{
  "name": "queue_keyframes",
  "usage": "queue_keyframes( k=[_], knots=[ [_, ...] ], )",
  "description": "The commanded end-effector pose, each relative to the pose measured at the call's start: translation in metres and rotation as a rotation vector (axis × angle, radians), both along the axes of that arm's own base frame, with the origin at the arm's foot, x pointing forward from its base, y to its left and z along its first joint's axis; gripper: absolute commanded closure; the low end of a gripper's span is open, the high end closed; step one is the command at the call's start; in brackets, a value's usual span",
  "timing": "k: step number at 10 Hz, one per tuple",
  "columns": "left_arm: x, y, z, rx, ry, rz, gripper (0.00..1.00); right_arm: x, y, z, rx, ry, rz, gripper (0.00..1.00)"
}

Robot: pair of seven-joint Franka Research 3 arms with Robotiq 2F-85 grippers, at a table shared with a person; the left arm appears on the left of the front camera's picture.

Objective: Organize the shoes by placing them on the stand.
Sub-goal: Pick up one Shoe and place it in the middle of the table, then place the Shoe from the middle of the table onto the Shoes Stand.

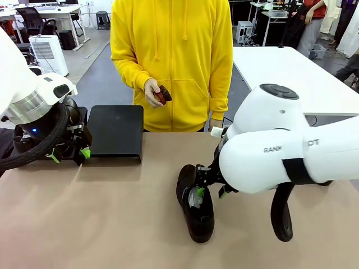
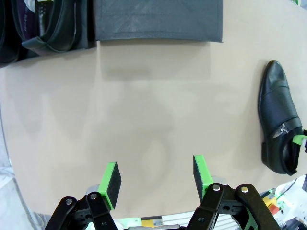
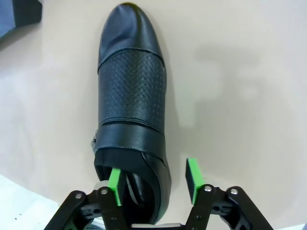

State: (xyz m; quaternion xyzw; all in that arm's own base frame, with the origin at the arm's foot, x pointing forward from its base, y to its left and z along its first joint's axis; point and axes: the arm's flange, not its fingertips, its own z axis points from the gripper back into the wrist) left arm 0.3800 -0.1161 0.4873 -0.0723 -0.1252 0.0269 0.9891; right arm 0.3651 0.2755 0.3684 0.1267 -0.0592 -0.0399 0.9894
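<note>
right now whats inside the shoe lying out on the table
One green pad of the right gripper dips into the heel opening of the shoe; the other pad stands outside its side wall. Beside it, dark lining. The upper covers everything toward the toe.

1 shoe (image 3: pixel 132 110) lies at the right end effector (image 3: pixel 153 170), and 2 shoes (image 2: pixel 48 24) sit far ahead of the left end effector (image 2: pixel 156 175). The stand (image 2: pixel 158 19) has 2 sections. 1 person (image 1: pixel 171 56) stands at the table, others are in the background.

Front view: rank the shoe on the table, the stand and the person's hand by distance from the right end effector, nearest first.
1. Shoe: directly at the right end effector, table centre.
2. Stand: far left.
3. Person's hand: raised beyond the far edge.
</note>
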Motion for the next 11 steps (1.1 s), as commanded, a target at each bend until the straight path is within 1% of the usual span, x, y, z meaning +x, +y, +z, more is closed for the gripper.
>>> queue_keyframes(
  k=[1, 2, 11],
  knots=[
    [-0.001, 0.001, -0.001, -0.004, -0.009, -0.006, 0.22, -0.017, -0.020, 0.020, 0.007, 0.025, 0.006, 0.00],
    [-0.001, 0.001, -0.001, -0.004, -0.009, -0.006, 0.22, 0.000, 0.000, 0.000, 0.000, 0.000, 0.000, 0.00],
    [-0.001, 0.001, -0.001, -0.004, -0.009, -0.006, 0.22, 0.000, 0.000, 0.000, 0.000, 0.000, 0.000, 0.00]
  ],
)
